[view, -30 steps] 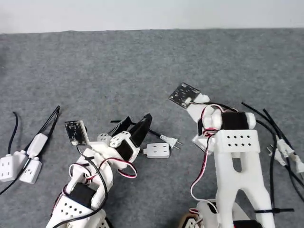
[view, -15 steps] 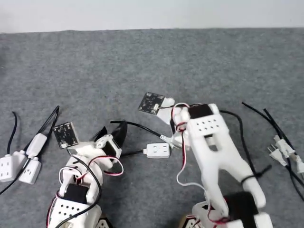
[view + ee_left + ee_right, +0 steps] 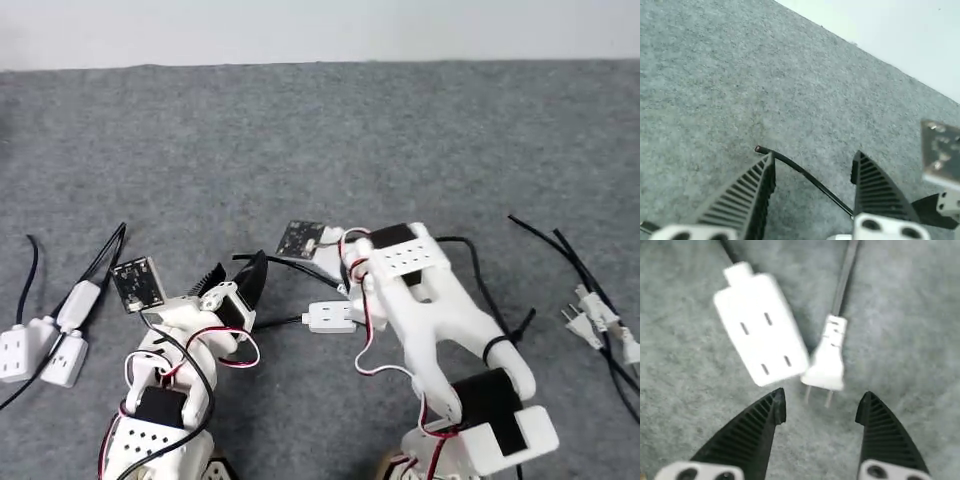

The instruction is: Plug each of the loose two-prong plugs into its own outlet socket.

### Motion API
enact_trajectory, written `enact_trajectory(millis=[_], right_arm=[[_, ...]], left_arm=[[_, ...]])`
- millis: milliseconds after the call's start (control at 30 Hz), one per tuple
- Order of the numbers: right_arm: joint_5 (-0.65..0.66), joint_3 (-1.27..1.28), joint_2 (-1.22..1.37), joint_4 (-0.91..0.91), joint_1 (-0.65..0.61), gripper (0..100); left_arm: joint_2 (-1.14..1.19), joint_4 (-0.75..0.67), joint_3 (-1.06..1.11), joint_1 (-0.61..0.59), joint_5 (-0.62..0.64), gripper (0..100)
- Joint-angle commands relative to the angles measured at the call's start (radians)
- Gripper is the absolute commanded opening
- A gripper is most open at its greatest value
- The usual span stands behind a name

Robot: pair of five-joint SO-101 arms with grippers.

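Well to the left of the middle outlet block [image 3: 330, 317], and slightly nearer than it, a cluster of white outlet blocks [image 3: 40, 355] is seen lying side by side on the grey felt of the counter [image 3: 420, 130], with black leads trailing away from them.

Just to the left of the middle outlet block the left hand [image 3: 813, 157] is held low over the felt. Its jaws are spread wide and nothing is gripped. A black cable [image 3: 805, 175] lies on the felt between the two fingers, with its free end beside one fingertip.

Just to the right of the middle outlet block the right hand [image 3: 822, 397] is poised, pointing down. Its jaws are likewise wide open and empty. The block lies flat with its slots facing up, and none of the slots that can be seen is filled. A white two-prong plug [image 3: 826, 365] lies flat beside it, its body against one corner of the block. Its prongs are bare and point into the gap between the right hand's fingertips, without being touched by them.

Well to the right of the middle outlet block, loose plugs [image 3: 600, 320] lie on their black leads near the counter's edge.

Beyond the middle outlet block the felt runs back to a white wall [image 3: 320, 30].
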Motion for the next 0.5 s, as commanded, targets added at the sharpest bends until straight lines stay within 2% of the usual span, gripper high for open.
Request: enact_trajectory(millis=[0,367,467], right_arm=[[0.002,0.002,-0.007,-0.004,-0.008,22.4],[0.015,0.072,-0.005,-0.087,0.045,22.1],[0.055,0.075,0.018,-0.099,0.045,15.4]], left_arm=[[-0.006,-0.029,-0.008,-0.005,-0.006,24],[-0.006,-0.029,-0.008,-0.005,-0.006,24],[-0.006,-0.029,-0.008,-0.005,-0.006,24]])
